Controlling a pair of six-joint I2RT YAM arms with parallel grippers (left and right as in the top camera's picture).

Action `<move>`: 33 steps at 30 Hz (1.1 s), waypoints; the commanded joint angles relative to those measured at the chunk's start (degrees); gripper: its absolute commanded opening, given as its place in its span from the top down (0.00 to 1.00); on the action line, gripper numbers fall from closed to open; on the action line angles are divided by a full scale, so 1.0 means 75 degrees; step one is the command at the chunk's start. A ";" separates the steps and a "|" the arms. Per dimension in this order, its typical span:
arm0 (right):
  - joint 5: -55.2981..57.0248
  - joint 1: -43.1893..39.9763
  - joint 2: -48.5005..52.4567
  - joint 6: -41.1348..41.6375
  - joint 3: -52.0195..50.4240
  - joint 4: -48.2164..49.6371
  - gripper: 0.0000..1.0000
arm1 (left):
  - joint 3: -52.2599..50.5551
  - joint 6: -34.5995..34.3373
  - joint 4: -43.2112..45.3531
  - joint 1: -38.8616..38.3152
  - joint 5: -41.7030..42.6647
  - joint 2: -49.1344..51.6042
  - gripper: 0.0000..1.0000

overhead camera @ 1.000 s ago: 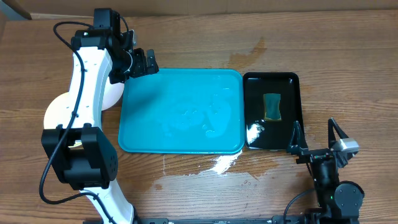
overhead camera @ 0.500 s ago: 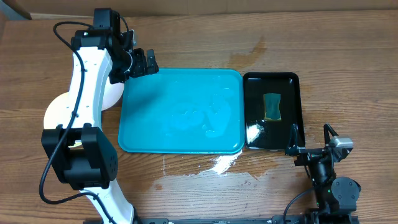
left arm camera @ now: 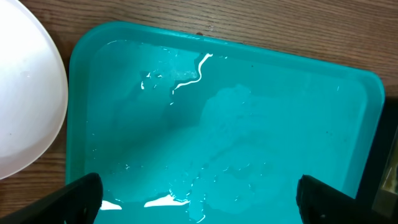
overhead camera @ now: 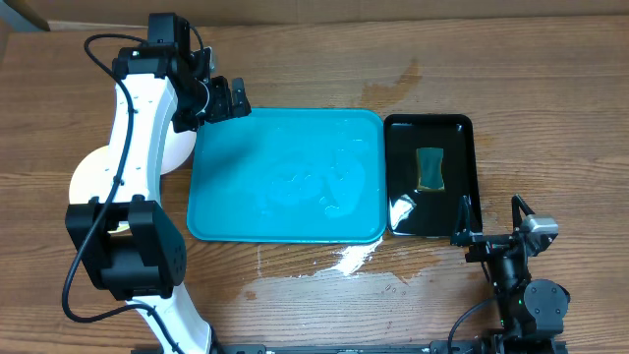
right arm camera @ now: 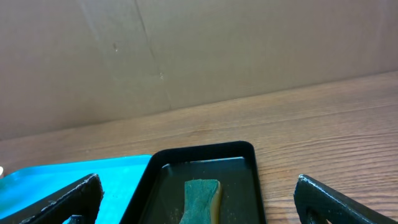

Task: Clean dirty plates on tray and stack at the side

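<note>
The turquoise tray (overhead camera: 285, 177) lies wet in the middle of the table with no plate on it; it fills the left wrist view (left arm camera: 224, 124). White and pale yellow plates sit left of the tray, mostly hidden under the left arm; a white rim shows in the left wrist view (left arm camera: 25, 93). How many plates are there cannot be told. My left gripper (overhead camera: 228, 98) is open and empty over the tray's far left corner (left arm camera: 199, 202). My right gripper (overhead camera: 491, 221) is open and empty near the table's front edge, right of the tray (right arm camera: 199, 199).
A glossy black tray (overhead camera: 430, 175) right of the turquoise one holds a green sponge (overhead camera: 430, 167), also in the right wrist view (right arm camera: 202, 196). Water with bright glare lies on the wood in front of the tray. A cardboard wall (right arm camera: 186, 50) stands behind the table.
The right gripper drew back slightly toward the front edge between the earliest frame and half a second ago; it is still since. The left arm has not moved.
</note>
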 commanded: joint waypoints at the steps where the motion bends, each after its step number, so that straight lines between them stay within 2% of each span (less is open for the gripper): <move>1: -0.0006 -0.0050 -0.0073 0.0050 -0.0079 0.0041 0.00 | -0.0038 0.0172 -0.0003 -0.0050 -0.0026 -0.0201 0.00; 5: -0.0006 -0.0050 -0.0073 0.0050 -0.0079 0.0041 0.00 | -0.0038 0.0172 -0.0003 -0.0055 -0.0055 -0.0641 0.00; 19: -0.0006 -0.0050 -0.0073 0.0050 -0.0079 0.0041 0.00 | -0.0038 0.0172 -0.0006 -0.0050 -0.0052 -0.6012 0.00; 23: -0.0006 -0.0050 -0.0073 0.0050 -0.0079 0.0041 0.00 | -0.0044 0.0574 -0.0032 -0.0050 -0.0903 -0.7248 0.00; 26: -0.0006 -0.0050 -0.0073 0.0050 -0.0079 0.0041 0.00 | -0.0111 0.0574 -0.0061 -0.0047 -0.1029 -0.7994 0.00; 30: -0.0006 -0.0050 -0.0073 0.0050 -0.0079 0.0041 0.00 | -0.0621 0.0571 -0.0271 0.0009 -0.1026 -0.8956 0.00; 33: -0.0006 -0.0050 -0.0073 0.0050 -0.0079 0.0041 0.00 | -0.1507 0.0574 -0.0286 0.0181 -0.1035 -0.9719 0.00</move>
